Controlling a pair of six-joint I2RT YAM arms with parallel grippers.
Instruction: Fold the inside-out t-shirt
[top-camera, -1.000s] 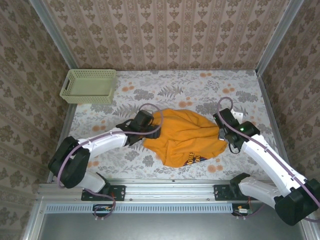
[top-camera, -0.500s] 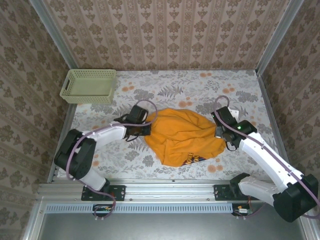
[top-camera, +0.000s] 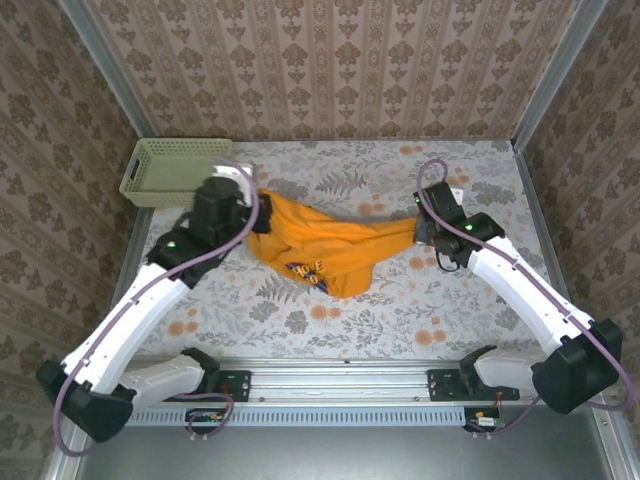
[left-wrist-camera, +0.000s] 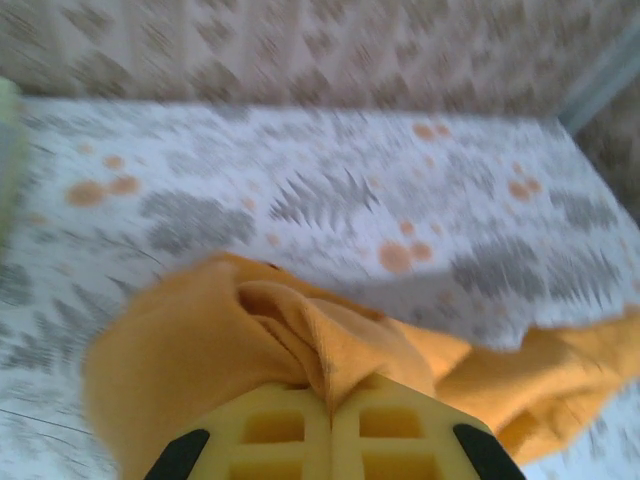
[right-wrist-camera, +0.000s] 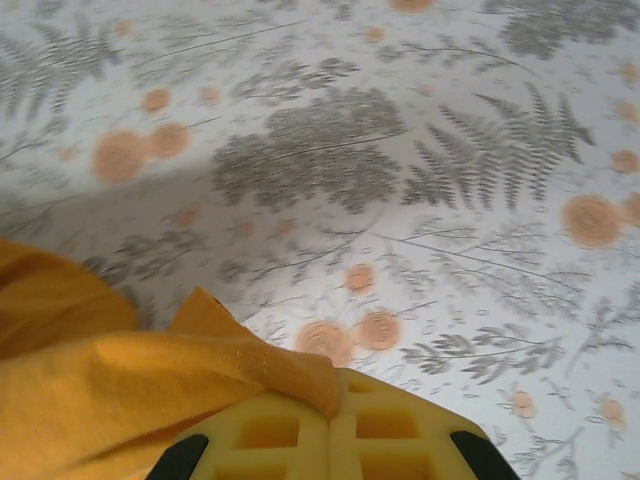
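Inside-out t-shirt (top-camera: 335, 248) hangs stretched between the two grippers over the middle of the floral table (top-camera: 400, 310), sagging in its centre.

1. Far left: a pale green mesh basket (top-camera: 165, 170) stands at the far left corner of the table, apart from the shirt.
2. Left gripper (top-camera: 250, 205): positioned just right of the basket. In the left wrist view its yellow pads (left-wrist-camera: 270, 435) are clenched on a bunched fold of orange fabric (left-wrist-camera: 250, 330), which rises out of the seam between them.
3. Centre: the garment runs as a broad orange sheet, widest near the left gripper. Dark blue and white lettering (top-camera: 303, 270) shows on its lower edge.
4. Right gripper (top-camera: 420, 228): holds the right-hand end of the shirt. In the right wrist view its pads (right-wrist-camera: 270, 435) are closed on a pointed corner of cloth (right-wrist-camera: 110, 385), with patterned table surface beyond.
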